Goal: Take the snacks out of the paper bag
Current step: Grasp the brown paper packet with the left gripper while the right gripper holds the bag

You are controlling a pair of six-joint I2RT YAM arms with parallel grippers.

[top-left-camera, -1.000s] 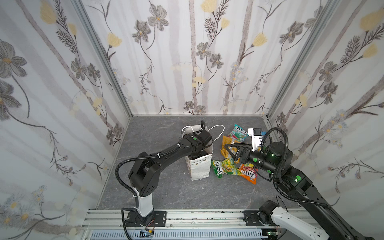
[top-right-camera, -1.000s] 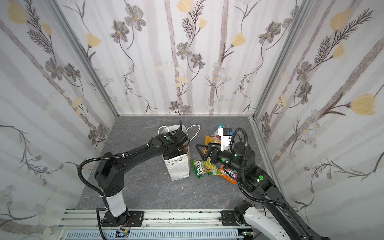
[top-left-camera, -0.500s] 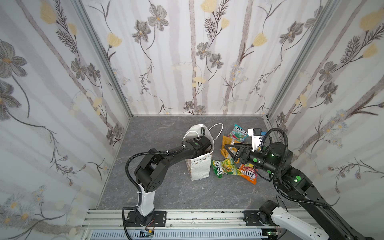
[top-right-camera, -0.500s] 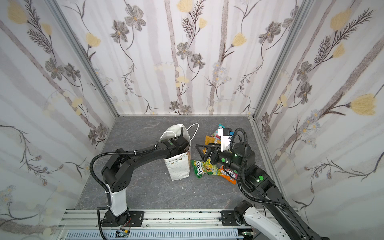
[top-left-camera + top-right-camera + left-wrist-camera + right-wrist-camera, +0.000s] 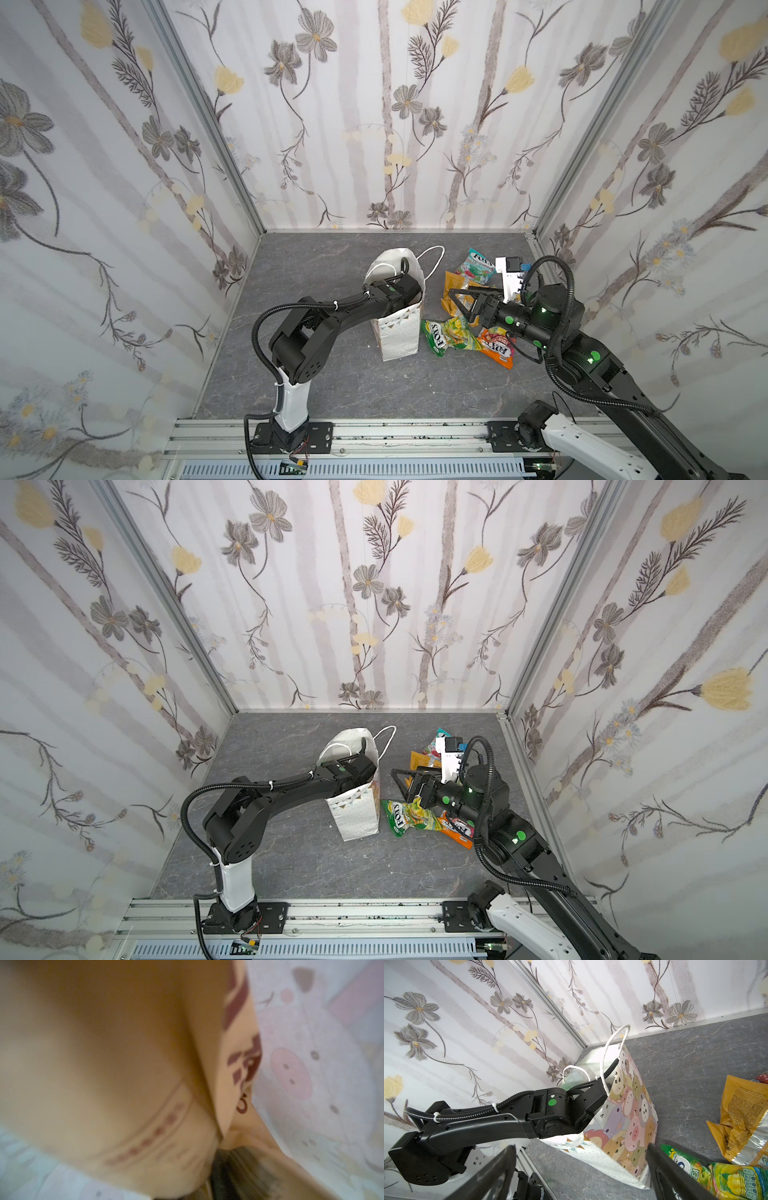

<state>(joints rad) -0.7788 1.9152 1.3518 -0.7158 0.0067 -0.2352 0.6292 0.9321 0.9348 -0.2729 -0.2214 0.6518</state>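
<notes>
Foil snacks (image 5: 446,334): four out, under and beside right gripper (image 5: 456,300), jaws spread. Left gripper deep in the paper bag (image 5: 399,336), jaws hidden, can't tell; orange packet (image 5: 124,1053) just ahead, not yet out

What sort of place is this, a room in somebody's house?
Probably not: it looks like a small booth for robot trials. Two black arms are bolted to a metal rail, the flowered walls are panels between metal posts, and a paper bag stands beside snacks on the grey floor.
</notes>
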